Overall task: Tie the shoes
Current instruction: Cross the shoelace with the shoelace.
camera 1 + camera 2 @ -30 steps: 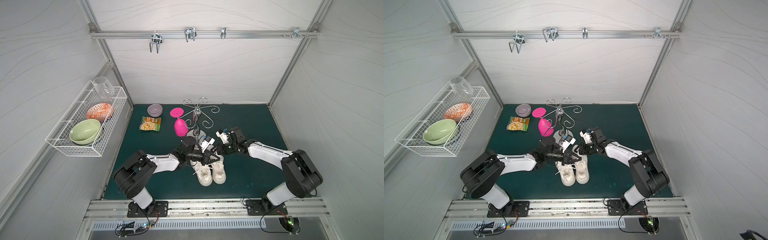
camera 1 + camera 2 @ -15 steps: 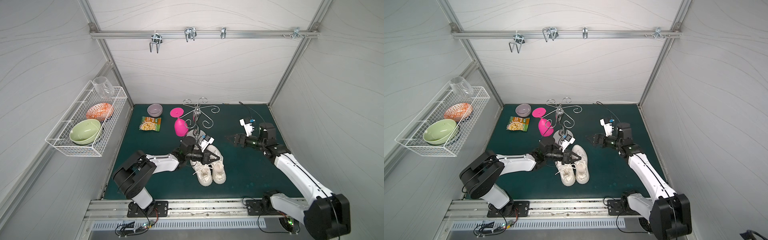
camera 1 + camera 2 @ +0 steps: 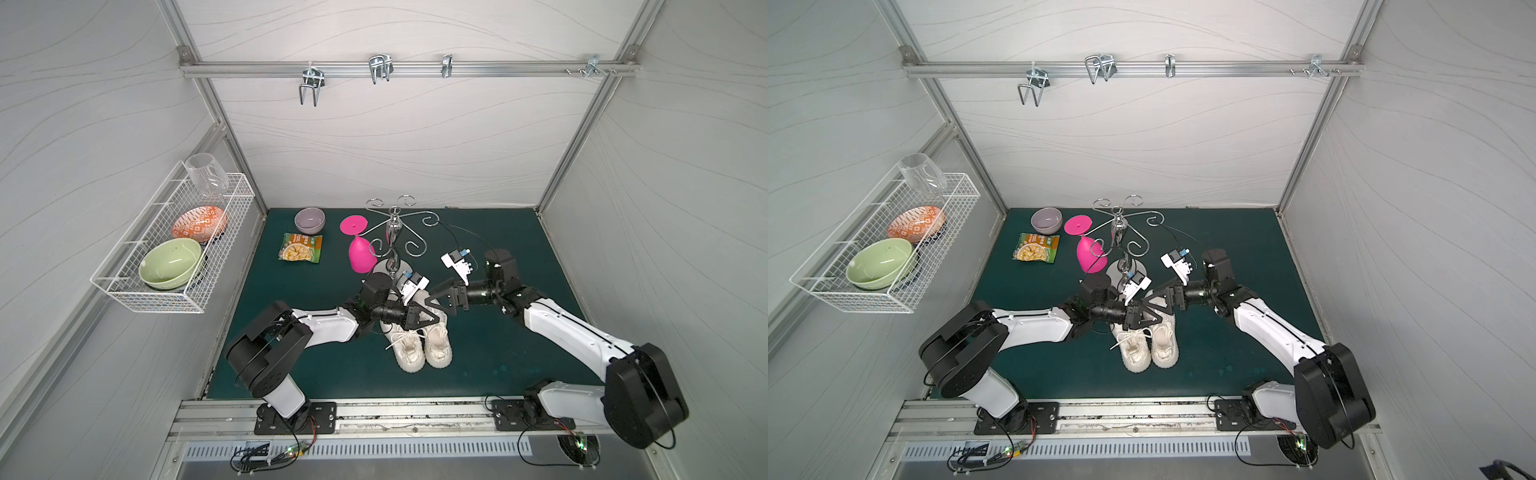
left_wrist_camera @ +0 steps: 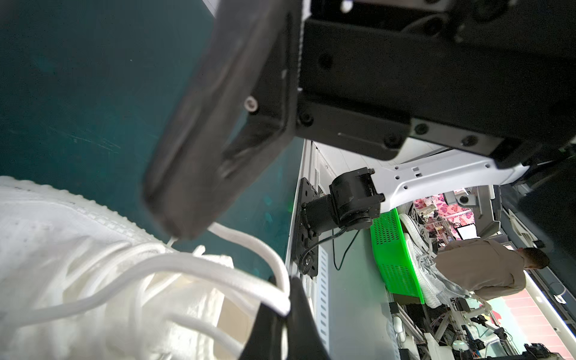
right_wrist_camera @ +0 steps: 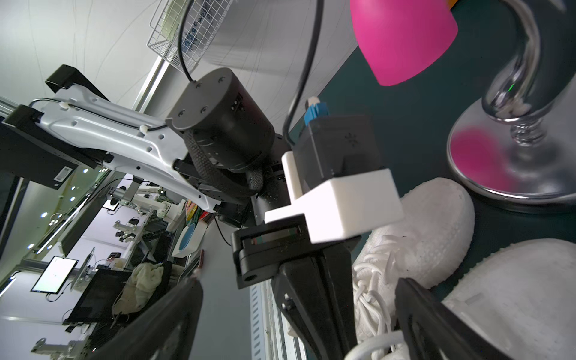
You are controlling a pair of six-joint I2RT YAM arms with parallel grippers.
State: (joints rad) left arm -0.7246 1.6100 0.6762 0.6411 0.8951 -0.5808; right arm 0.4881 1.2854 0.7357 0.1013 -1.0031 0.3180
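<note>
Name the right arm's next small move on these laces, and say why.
Probably ease the open right gripper in and close it on the loose loop of white lace. The left gripper is shut on that lace above the shoes, and a right finger hangs just beside the loop.

Both top views are bright and evenly lit, shadows soft, straight lines bowing toward the frame edges (wide lens). Wrist views blur close-up; the chrome stand [image 5: 511,174] glints.

Robotics lab: panelled walls [image 3: 374,137], aluminium rail [image 3: 407,68], monitor [image 5: 54,274] beyond cell.
</note>
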